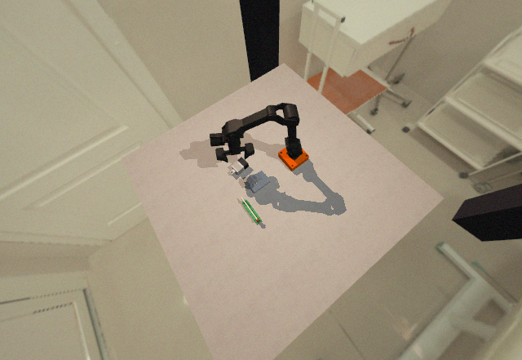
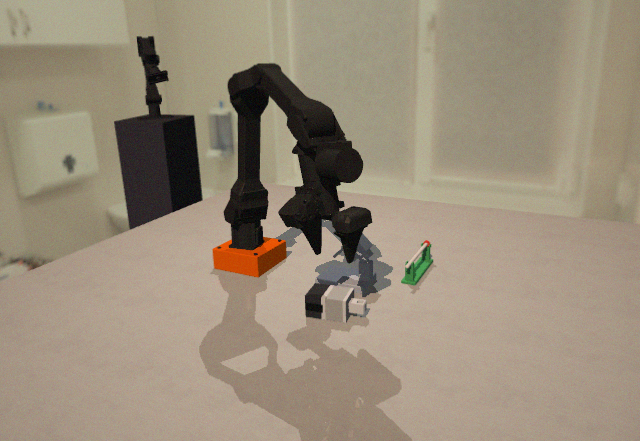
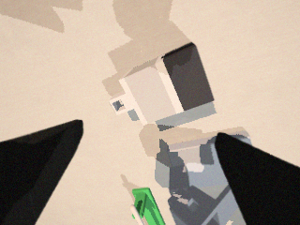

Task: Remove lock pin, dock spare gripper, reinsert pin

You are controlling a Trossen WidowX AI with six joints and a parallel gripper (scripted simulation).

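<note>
The blue-grey mount (image 1: 258,181) (image 2: 367,269) (image 3: 202,180) stands on the table in the arm's shadow; its socket is too small and shaded to read. The spare gripper (image 1: 239,166) (image 2: 338,303) (image 3: 152,91), a black and white block, lies on the table beside the mount. Its small spigot (image 2: 358,306) (image 3: 117,104) with a square hole points away from the black end. A white pin (image 2: 416,255) with a red head rests along a green holder (image 2: 419,272) (image 3: 150,206). My gripper (image 1: 236,157) (image 2: 333,258) (image 3: 150,132) is open and empty, above the table near the spare gripper.
The arm's orange base (image 1: 293,157) (image 2: 249,258) stands on the table (image 1: 303,259) (image 2: 491,353), behind the mount. A dark pillar (image 2: 160,167) with another black arm on top stands beyond the table. The arm's shadows cross the mount.
</note>
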